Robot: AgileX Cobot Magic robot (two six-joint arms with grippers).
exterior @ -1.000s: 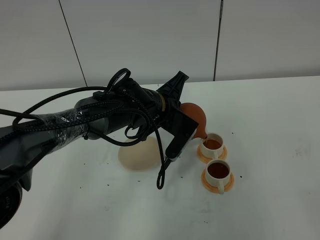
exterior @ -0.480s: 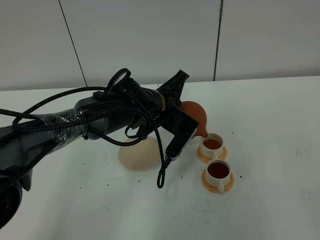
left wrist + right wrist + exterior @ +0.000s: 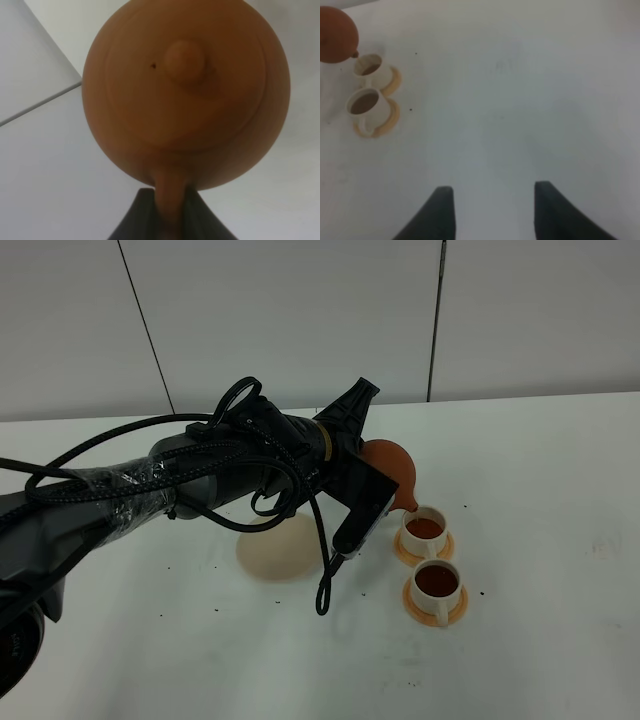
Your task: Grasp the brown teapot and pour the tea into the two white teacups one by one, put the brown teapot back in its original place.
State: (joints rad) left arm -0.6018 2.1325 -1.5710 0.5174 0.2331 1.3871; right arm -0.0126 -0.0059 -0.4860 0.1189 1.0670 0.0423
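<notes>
Two cups already hold dark tea [image 3: 437, 581], so we judge the pouring nearly done. Our left fingers [image 3: 135, 225] are clamped on the stubby side handle of the brown teapot [image 3: 392, 472], which hangs tilted, spout down, over the far teacup [image 3: 418, 543]. The near teacup [image 3: 436, 602] looks full. Next we should level the pot and set it squarely on the cream disc [image 3: 272, 552] beside the cups. The pot is round, smooth reddish clay with a knobbed lid. Our right fingers [image 3: 440, 215] stand apart over bare bench [image 3: 520, 100], holding nothing.
</notes>
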